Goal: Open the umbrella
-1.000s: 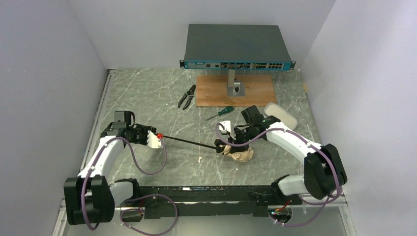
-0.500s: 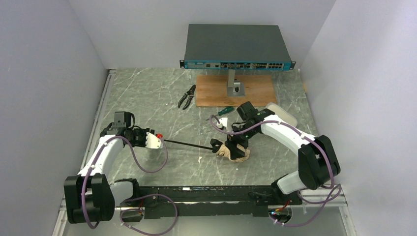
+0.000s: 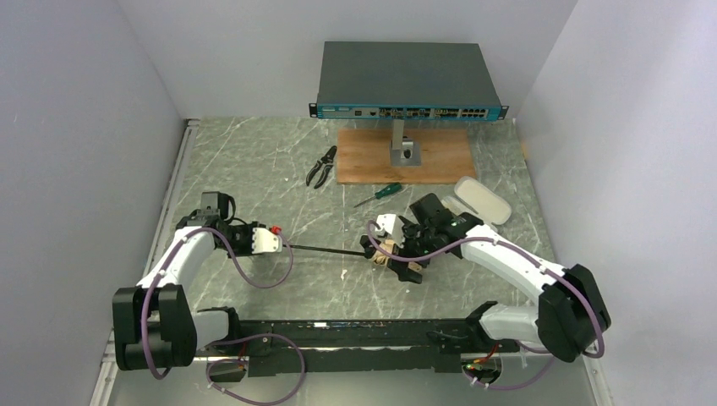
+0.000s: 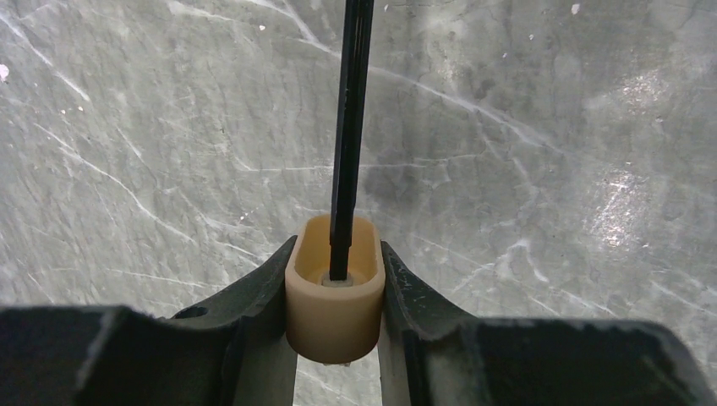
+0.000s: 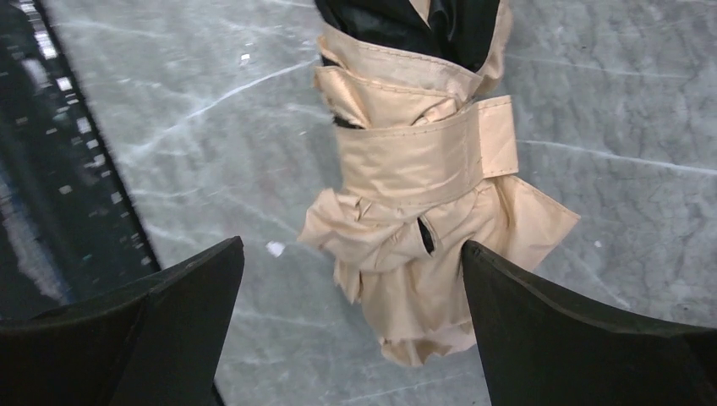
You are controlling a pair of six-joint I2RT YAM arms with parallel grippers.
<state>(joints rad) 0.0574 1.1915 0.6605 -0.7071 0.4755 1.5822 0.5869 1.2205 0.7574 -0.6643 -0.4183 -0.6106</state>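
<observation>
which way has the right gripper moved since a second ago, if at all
Yes: the right gripper has pulled back toward the near table edge, leaving a wider gap to the green screwdriver.

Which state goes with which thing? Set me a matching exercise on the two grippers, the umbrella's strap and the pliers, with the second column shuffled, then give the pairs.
Column one:
1. left gripper
2. right gripper
3. strap
4. pliers

Column two:
A. lying just left of the wooden board in the top view
B. open, straddling the umbrella
C. shut on the handle
D. wrapped round the folded fabric

Pairs: 1-C, 2-B, 3-D, 4-A
</observation>
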